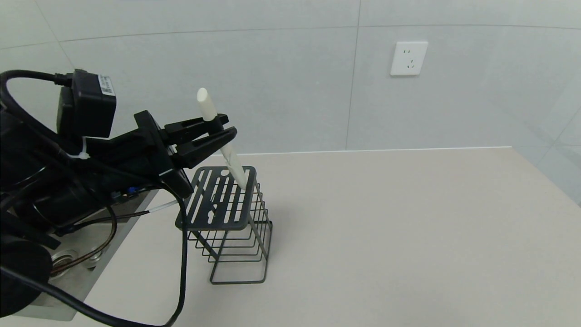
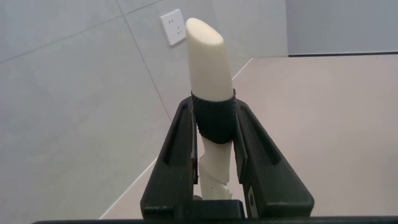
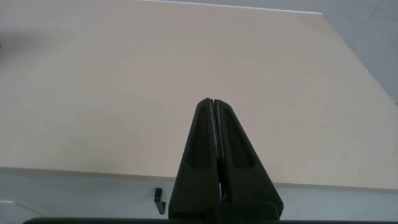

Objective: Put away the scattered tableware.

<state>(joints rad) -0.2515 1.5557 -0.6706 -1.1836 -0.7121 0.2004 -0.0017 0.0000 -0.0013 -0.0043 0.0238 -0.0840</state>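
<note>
Utensil (image 1: 232,161) is tilting steeply, tip over the rack (image 1: 213,204) below my left gripper (image 1: 229,126); I am clamping its handle.

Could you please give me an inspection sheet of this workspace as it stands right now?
Surface: pale countertop meeting a tiled wall.
Job's things: white-handled utensil held tilted, its lower end over the slotted top of the dark wire rack. The rack stands on the countertop.
Clutter: nothing seen.
Grippers: left gripper has its jaws shut on the utensil's handle, above the rack. Right gripper has its jaws shut on nothing, over the countertop.
Cables: black cable hangs in a loop from the left arm, just left of the rack.
Surroundings: metal sink to the robot's left of the rack; white wall socket on the tiles.
</note>
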